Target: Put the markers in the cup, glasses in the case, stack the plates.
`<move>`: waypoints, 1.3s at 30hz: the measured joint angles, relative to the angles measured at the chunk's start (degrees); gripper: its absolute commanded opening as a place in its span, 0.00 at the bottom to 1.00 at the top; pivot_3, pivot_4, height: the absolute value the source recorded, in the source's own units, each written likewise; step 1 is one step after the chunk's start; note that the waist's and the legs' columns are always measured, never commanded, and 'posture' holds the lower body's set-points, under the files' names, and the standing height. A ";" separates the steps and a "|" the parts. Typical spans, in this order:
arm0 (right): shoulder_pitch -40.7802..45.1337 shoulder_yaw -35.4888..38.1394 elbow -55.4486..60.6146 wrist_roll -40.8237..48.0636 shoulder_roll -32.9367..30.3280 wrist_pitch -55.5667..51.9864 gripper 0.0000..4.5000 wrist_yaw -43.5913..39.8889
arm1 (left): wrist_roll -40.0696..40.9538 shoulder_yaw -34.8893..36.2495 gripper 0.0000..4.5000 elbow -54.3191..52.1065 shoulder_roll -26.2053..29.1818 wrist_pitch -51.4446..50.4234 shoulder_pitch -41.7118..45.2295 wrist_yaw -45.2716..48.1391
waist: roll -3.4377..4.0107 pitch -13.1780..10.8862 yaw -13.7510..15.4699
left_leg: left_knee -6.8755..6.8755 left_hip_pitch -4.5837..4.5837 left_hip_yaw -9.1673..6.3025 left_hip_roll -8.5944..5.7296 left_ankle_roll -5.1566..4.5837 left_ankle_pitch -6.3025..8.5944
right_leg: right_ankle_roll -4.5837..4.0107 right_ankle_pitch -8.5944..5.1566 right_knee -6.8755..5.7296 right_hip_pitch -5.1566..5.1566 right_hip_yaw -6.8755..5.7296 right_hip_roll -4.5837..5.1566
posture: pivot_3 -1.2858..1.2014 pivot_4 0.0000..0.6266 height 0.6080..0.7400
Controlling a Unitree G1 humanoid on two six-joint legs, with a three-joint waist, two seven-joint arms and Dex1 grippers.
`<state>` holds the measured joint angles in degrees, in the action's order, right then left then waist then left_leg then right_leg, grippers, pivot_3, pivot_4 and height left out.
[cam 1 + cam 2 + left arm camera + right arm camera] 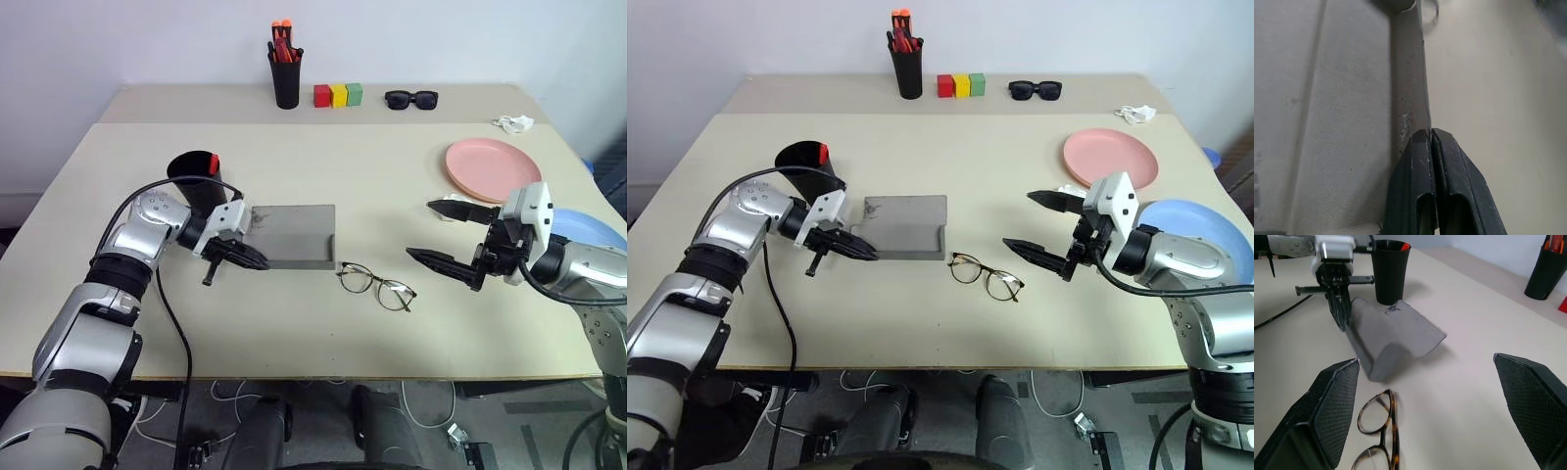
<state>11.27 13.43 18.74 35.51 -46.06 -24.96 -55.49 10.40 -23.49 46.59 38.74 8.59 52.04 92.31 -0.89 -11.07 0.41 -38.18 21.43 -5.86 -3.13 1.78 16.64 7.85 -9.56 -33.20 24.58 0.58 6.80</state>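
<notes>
A pale beige table (294, 323) fills the scene, seen from above and in front. Nearest the front edge, just right of centre, the glasses (377, 285) lie folded on the tabletop with their lenses flat, touching nothing.

To their right, the right gripper (444, 235) hovers above the table, its two black fingers spread wide apart with nothing between them, pointing toward the middle of the table. In the right wrist view the glasses lie on the table between and below those spread fingers.

To the left of the glasses lies the grey case (294, 235), flat on the table, its near long edge raised in a rounded fold. The left gripper (253, 258) sits at the case's near left corner, fingers pressed together. The left wrist view shows the closed fingertips (1431, 147) meeting at a thin edge of the case; whether they pinch the felt cannot be told.

Just behind the left gripper stands the cup (194, 178), upright, with a red marker cap (213, 163) showing at its rim.

Farther right, the pink plate (493, 168) rests on the table, and the blue plate (598, 229) lies near the right edge, partly behind the right arm. The two plates are apart, not stacked.

Along the back stand a black pen holder (286, 80) with orange-capped pens, three coloured blocks (338, 95), black sunglasses (411, 99) and a crumpled white scrap (513, 123).
</notes>
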 measured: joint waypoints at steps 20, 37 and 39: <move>-0.29 0.12 0.19 -0.57 0.00 0.02 1.00 -0.16 | 1.56 -4.43 0.99 11.66 -0.63 11.04 6.23 0.01 | 0.00 0.00 0.02 | -0.01 0.01 0.00 0.00 -0.02 0.01 | 0.01 0.00 -0.01 0.00 0.00 0.00 | 0.52 0.24 1.00; 10.40 -16.32 7.11 -5.70 -1.36 -23.09 1.00 9.89 | 33.33 26.79 0.99 -42.93 9.01 -33.55 -24.55 -12.64 | 0.07 -0.02 -1.10 | 0.02 -0.01 0.12 0.10 -0.17 0.09 | -0.04 -0.04 -0.27 0.27 0.21 -0.09 | 0.52 0.24 1.00; 11.33 -18.79 7.85 -6.05 -0.10 -24.83 1.00 11.13 | 34.01 29.53 0.99 -45.14 10.19 -34.66 -26.52 -13.46 | 0.07 -0.02 -0.75 | 0.01 0.00 0.15 0.02 -0.16 0.09 | -0.03 -0.03 -0.22 0.22 0.22 0.00 | 0.52 0.24 1.00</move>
<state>22.60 -5.37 26.59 29.46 -46.17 -49.78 -44.35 44.41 6.03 1.45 48.93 -26.07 25.51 78.86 -0.83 -11.09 -0.35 -38.17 21.43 -5.70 -3.11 1.62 16.74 7.81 -9.60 -33.42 24.80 0.80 6.80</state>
